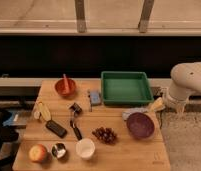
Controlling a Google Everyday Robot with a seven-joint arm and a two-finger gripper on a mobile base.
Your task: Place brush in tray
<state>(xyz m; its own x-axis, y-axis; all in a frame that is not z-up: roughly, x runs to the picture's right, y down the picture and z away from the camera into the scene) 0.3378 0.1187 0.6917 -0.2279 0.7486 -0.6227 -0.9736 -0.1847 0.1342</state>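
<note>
Wooden bench (129, 152), viewed from above and in front. Brush (75, 123) lay flat on the bench left of centre, dark head toward the back, thin black handle running forward. It sat between the flat black block (56, 128) and the grapes (105, 134), well apart from the tray. Green tray (125, 89) stood at the back right with nothing in it. Grey-blue block (95, 97) was just beside the tray's left wall. Purple bowl (140, 125) sat in front of the tray. Hand (159, 104) hung at the bench's right edge, off the tray's near right corner; could not tell whether it was clenched or released. It held nothing visible.
</note>
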